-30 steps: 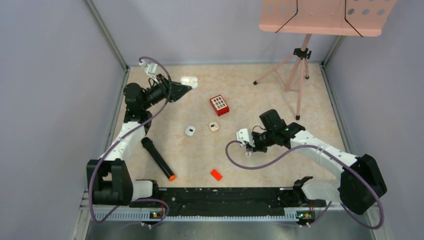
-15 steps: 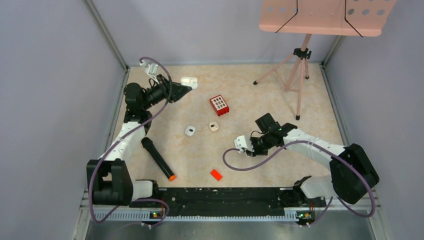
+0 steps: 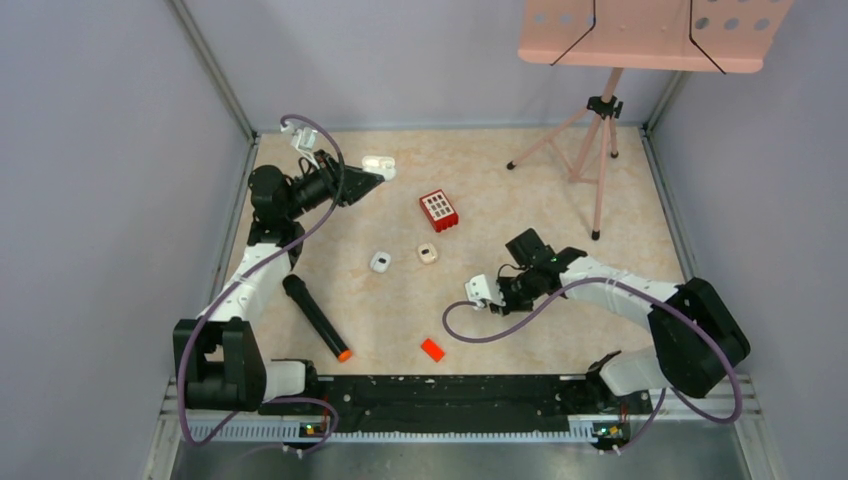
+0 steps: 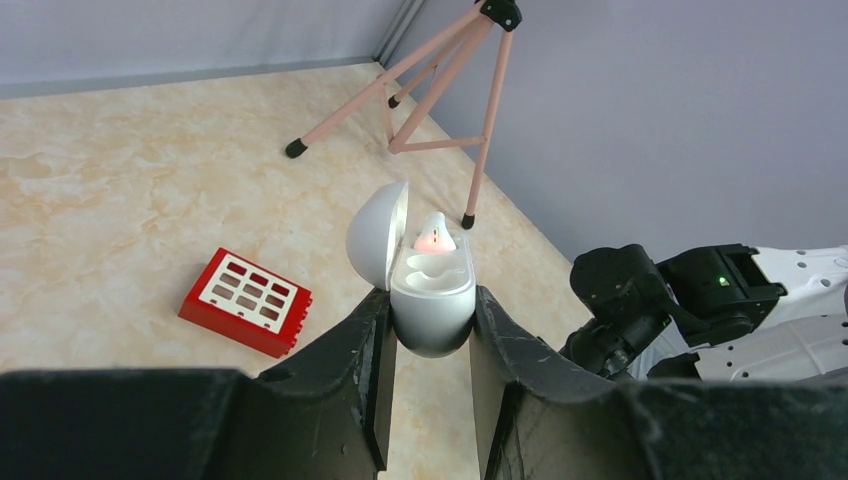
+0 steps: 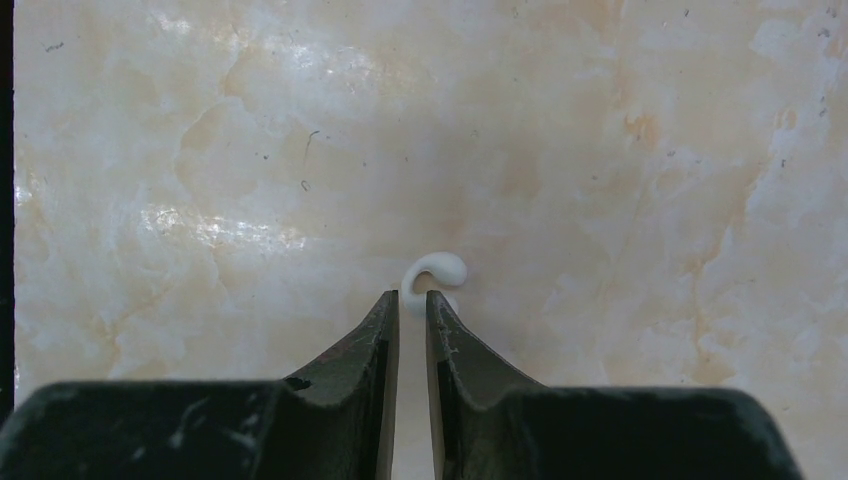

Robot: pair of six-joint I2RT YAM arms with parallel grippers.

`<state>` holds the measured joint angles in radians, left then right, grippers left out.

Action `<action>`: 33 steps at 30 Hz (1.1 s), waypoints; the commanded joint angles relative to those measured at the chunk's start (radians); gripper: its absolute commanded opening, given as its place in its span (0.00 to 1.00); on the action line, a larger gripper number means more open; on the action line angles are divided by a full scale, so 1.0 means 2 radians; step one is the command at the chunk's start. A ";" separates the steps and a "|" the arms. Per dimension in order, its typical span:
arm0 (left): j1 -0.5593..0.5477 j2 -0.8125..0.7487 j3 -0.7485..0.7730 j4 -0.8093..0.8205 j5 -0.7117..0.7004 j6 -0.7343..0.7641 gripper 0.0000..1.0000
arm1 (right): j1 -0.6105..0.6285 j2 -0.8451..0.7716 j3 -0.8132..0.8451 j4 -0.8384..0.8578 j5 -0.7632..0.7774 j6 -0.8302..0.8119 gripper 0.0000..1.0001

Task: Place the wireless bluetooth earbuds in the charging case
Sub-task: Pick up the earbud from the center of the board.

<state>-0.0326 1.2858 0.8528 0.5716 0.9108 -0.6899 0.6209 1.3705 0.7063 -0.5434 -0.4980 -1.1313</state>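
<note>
My left gripper point(image 4: 429, 297) is shut on the white charging case point(image 4: 432, 300) and holds it above the table at the back left, lid open. It shows pale inner hollows and a pink glow at the far end. The case also shows in the top view point(image 3: 378, 163). My right gripper point(image 5: 412, 297) points down at the table. Its jaws are nearly shut, with the stem of a small white hooked earbud point(image 5: 434, 272) between the tips. In the top view that gripper point(image 3: 498, 300) is right of centre. Two more small pieces, one white point(image 3: 380, 262) and one cream point(image 3: 427, 253), lie mid-table.
A red block point(image 3: 438, 210) lies behind the two loose pieces. An orange-red chip point(image 3: 432, 349) and a black marker point(image 3: 316, 317) lie near the front. A pink tripod stand point(image 3: 592, 150) stands at the back right. Grey walls enclose the table.
My right wrist has moved lower over the table. The left arm and the case have not moved.
</note>
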 commanded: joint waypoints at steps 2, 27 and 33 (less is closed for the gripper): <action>0.002 -0.010 0.018 0.007 0.003 0.008 0.00 | 0.013 0.004 -0.001 0.017 -0.014 -0.016 0.15; 0.002 0.000 0.015 0.018 -0.004 0.005 0.00 | 0.014 0.026 0.018 0.053 0.065 0.018 0.18; 0.003 0.003 0.015 0.022 -0.005 0.004 0.00 | 0.015 0.025 0.031 0.053 0.069 0.039 0.08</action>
<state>-0.0326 1.2858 0.8528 0.5545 0.9070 -0.6788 0.6395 1.4158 0.7170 -0.4503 -0.3775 -1.0973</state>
